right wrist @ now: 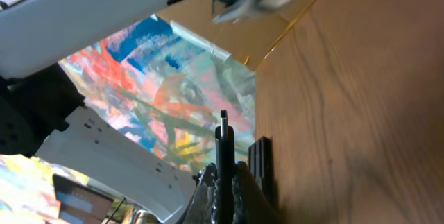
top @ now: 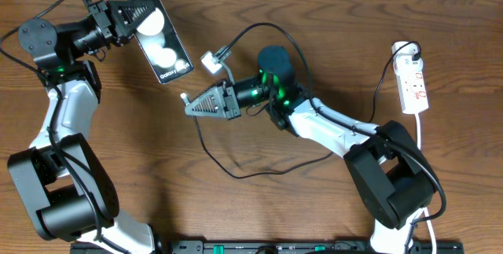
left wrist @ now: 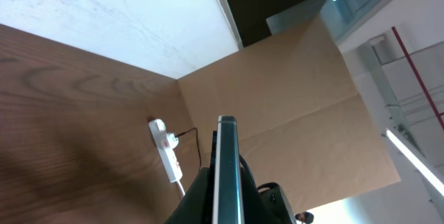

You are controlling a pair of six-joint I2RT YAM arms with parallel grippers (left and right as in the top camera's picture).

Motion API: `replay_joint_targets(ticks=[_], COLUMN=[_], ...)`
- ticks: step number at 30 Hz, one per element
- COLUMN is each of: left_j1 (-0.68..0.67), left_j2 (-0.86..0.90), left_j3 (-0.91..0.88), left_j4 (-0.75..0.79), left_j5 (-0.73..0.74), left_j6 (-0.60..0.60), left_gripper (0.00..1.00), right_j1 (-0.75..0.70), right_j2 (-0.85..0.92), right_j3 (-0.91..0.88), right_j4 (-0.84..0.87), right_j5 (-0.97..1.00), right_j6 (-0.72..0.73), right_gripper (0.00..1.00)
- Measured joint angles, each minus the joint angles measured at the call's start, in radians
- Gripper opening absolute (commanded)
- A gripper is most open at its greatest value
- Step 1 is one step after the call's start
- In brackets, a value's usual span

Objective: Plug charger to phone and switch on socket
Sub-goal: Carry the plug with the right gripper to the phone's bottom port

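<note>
Left gripper (top: pixel 132 20) clamps the phone (top: pixel 165 46) by its upper end at far left, long axis slanting down-right, so its lower end faces the right gripper (top: pixel 190 108). That nearer arm is closed on the charger (top: pixel 236 174) tip, just below-right of the phone. Socket (top: pixel 413 81) lies far right, well apart. No containers show.

Left arm (top: pixel 59 120) reaching toward far left corner, left gripper (top: pixel 132 21) clamping tight, pointing right. Right arm (top: pixel 338 124) stretching across centre, right gripper (top: pixel 192 107) pinching closed, pointing left.
</note>
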Motion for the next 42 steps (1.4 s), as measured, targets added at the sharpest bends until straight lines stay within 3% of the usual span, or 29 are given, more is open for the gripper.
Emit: replay_joint_targets(ticks=[6,42], left_j1=[0.0,-0.071], left_j2=[0.0,0.0], left_j3=[0.0,0.0], left_j4=[0.0,0.014], left_j5=[0.0,0.002], left_j6=[-0.018,-0.01], left_gripper=[0.07,0.08], right_j1=[-0.039,-0.047], right_j2=[0.001,0.006], right_j3=[0.0,0.0], right_j4=[0.079,0.117], right_j5=[-0.001,-0.007], right_j6=[0.008,0.053], right_gripper=[0.01,0.01])
